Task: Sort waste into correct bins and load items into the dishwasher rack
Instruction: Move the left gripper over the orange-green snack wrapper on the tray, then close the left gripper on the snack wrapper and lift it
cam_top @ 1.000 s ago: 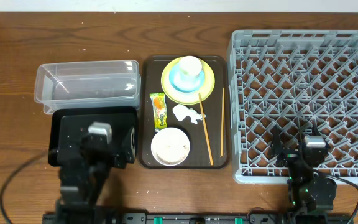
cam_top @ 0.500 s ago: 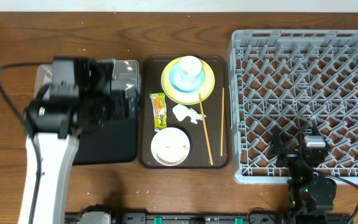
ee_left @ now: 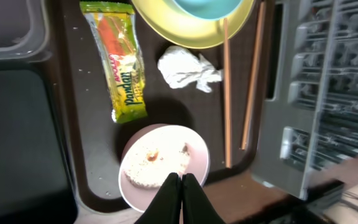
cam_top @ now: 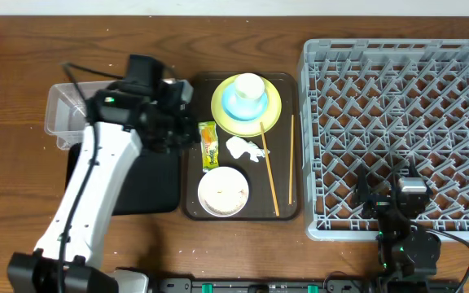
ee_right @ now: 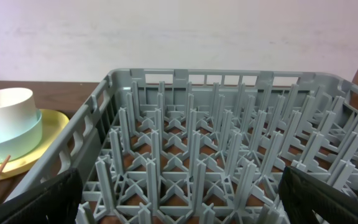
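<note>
So for us the next move hangs on the snack wrapper (cam_top: 208, 145). It lies flat on the left strip of the brown tray (cam_top: 192, 207), between the yellow-green plate (cam_top: 220, 110) and the white bowl (cam_top: 201, 192), with its long axis running front to back along the tray's edge. Our left gripper (ee_left: 180, 183) hovers just to its left, fingers pinched together on nothing (we'd guess they need to spread and straddle the wrapper the short way across). The right gripper (ee_right: 180, 198) sits wide apart over the near edge of the dishwasher rack (cam_top: 397, 81), well away, so left is our nearer arm.
</note>
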